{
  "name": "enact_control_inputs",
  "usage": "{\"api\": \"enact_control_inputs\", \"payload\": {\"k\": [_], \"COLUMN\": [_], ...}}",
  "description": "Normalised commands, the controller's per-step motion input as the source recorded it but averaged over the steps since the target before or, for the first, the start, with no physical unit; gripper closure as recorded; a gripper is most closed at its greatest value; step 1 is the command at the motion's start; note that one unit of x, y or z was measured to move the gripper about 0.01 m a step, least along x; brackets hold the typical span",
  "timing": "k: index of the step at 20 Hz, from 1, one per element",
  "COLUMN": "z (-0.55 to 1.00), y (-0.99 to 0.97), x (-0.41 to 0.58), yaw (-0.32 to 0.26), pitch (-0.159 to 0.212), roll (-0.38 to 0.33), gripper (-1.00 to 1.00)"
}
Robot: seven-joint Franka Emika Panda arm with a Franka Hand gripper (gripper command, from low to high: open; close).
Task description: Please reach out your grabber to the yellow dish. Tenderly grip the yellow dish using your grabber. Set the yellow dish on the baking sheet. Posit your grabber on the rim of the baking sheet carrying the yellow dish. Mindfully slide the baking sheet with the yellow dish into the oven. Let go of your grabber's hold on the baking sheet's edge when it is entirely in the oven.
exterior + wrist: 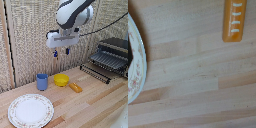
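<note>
The yellow dish (61, 79), a small round bowl, sits on the wooden table near its middle. My grabber (61, 52) hangs well above it, fingers pointing down with a gap between them and nothing held. At the exterior view's right stands the oven (116, 54) with its door down, and the dark ribbed baking sheet (107, 60) rests in its mouth. The wrist view shows only bare wood, a plate rim, an orange oblong piece and a dark fingertip at the left edge; the yellow dish is out of that view.
A blue cup (42, 81) stands just left of the yellow dish. An orange-yellow oblong piece (75, 87) (234, 20) lies to its right. A large white patterned plate (30, 110) (135, 65) sits at the table's front left. A woven screen backs the table.
</note>
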Motion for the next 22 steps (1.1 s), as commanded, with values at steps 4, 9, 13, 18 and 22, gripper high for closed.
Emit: {"api": "enact_control_inputs", "payload": {"k": [4, 9, 13, 18, 22], "z": [-0.07, -0.14, -0.22, -0.29, -0.36], "y": [-0.32, -0.42, -0.51, -0.46, -0.35], "x": [0.336, 0.433, 0.314, 0.111, 0.144], "yaw": [-0.051, -0.076, -0.089, -0.110, -0.090], "pitch": [-0.007, 0.000, 0.020, 0.088, 0.104], "roll": [0.026, 0.020, 0.020, 0.002, 0.000], "gripper": [-1.00, -1.00, -1.00, -1.00, -1.00]}}
